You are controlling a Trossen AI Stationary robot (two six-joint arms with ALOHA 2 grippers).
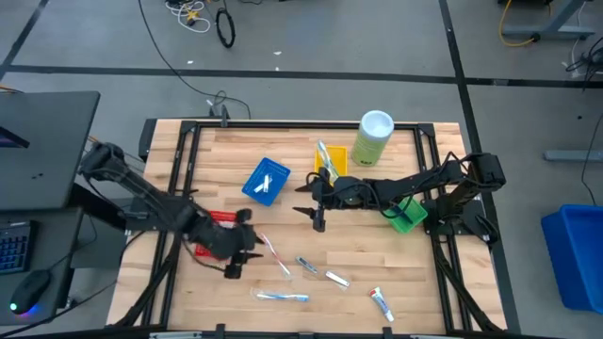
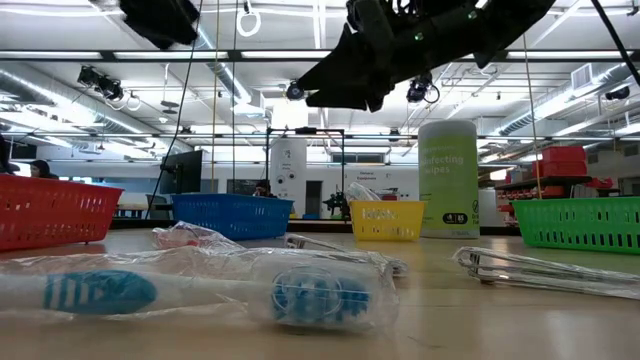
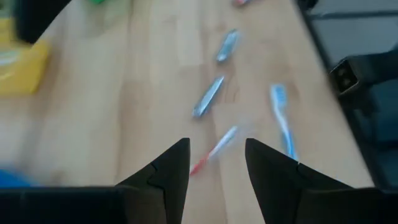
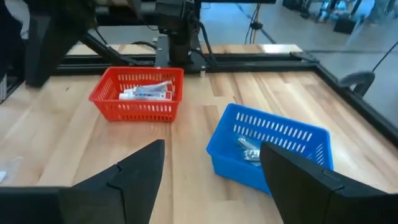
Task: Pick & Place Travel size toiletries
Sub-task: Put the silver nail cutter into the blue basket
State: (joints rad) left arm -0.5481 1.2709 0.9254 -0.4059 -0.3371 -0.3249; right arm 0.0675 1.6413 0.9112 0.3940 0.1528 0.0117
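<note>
Both grippers hang open and empty over the table. The left gripper (image 1: pixel 247 252), near the red tray (image 1: pixel 219 218), looks down past its spread fingers (image 3: pixel 169 169) at a slim toothbrush (image 3: pixel 214 148) lying just ahead of the tips; the right gripper (image 1: pixel 316 200) waits mid-table, jaws wide, facing the blue tray (image 4: pixel 267 143). Several toiletries lie loose on the near part of the table: the toothbrush (image 1: pixel 273 252), two small wrapped items (image 1: pixel 307 266) beside it, a blue brush (image 1: pixel 283 297) by the near edge, and a tube (image 1: pixel 381 301) farther right. The red tray and blue tray already hold some pieces. The main risk, I judge, is a poor pinch on the toothbrush: it is thin and lies flat (and seems wrapped in slick film), so the fingers may close over it, skid it aside, or catch only the wrapper and drop it on the way. Coming down askew could also nudge the neighbouring items toward the edge. The arms are close together now, and both reaching to the middle could crowd each other.
</note>
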